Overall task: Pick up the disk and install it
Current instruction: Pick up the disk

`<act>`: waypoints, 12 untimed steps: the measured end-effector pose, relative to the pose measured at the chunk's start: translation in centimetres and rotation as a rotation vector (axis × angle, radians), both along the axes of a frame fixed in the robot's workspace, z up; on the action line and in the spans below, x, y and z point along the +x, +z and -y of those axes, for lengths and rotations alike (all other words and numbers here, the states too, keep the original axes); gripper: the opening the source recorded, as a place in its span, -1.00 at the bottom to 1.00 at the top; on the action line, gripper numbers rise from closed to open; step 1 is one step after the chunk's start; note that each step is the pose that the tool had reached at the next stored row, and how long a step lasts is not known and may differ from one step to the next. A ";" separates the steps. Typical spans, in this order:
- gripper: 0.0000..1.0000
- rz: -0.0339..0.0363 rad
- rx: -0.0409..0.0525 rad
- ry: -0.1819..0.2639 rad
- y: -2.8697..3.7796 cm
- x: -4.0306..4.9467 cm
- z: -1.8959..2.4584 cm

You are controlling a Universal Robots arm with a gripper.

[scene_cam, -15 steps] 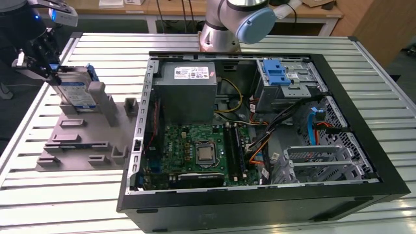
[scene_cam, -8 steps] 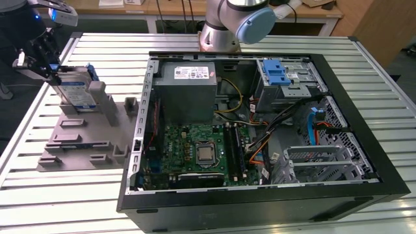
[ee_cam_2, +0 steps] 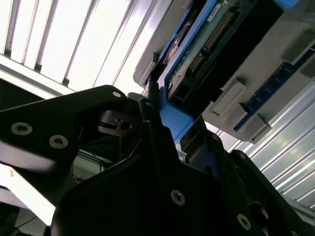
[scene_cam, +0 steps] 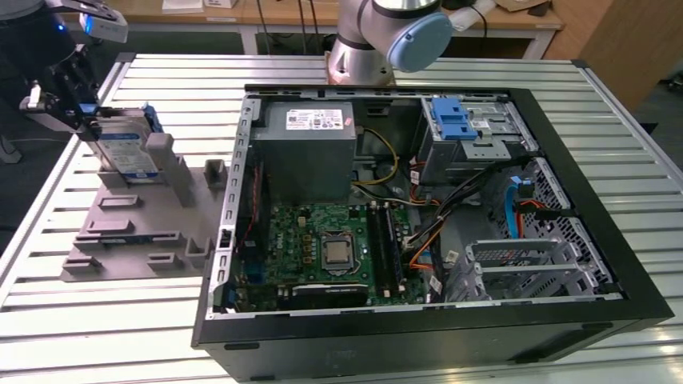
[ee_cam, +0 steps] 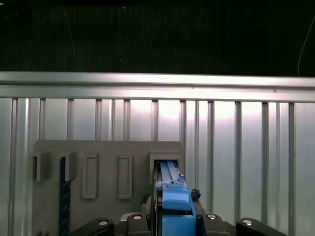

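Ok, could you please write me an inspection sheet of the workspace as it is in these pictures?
Surface: slatted metal table, carrying a grey fixture plate and an open computer case.
Job's things: the disk stands on edge in a slot of the fixture plate, outside the case; the drive bay with a blue latch is inside the case, toward the exterior view's right.
Clutter: nothing seen.
Grippers: the gripper is at the disk, closed on its blue frame, as the second wrist view shows.
Cables: bundled wires and a blue cable inside the case.
Surroundings: wooden benches behind the table; the arm base beyond the case.
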State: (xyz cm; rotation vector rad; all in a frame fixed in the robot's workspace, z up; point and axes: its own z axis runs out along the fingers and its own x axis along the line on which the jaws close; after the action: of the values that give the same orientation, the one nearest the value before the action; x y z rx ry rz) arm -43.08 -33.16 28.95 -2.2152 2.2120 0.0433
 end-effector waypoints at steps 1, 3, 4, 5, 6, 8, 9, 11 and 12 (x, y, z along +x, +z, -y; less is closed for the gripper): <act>-0.15 0.0000 -0.0001 0.001 0.00 0.00 0.00; -0.27 0.0000 0.0000 0.004 0.00 0.00 0.00; -0.27 0.0000 0.0000 0.005 0.00 0.00 0.00; -0.27 0.0000 0.0000 0.006 0.00 0.00 0.00; -0.27 0.0000 0.0000 0.007 0.00 0.00 0.00; -0.27 0.0000 0.0000 0.007 0.05 0.00 0.00; -0.27 0.0001 0.0001 0.007 0.14 0.00 0.00; -0.27 0.0000 0.0000 0.007 0.45 0.00 0.00; -0.27 0.0001 0.0001 0.008 0.61 0.00 0.00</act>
State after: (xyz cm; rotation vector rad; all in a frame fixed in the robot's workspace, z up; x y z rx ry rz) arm -43.08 -33.15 29.56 -2.2235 2.2036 0.0433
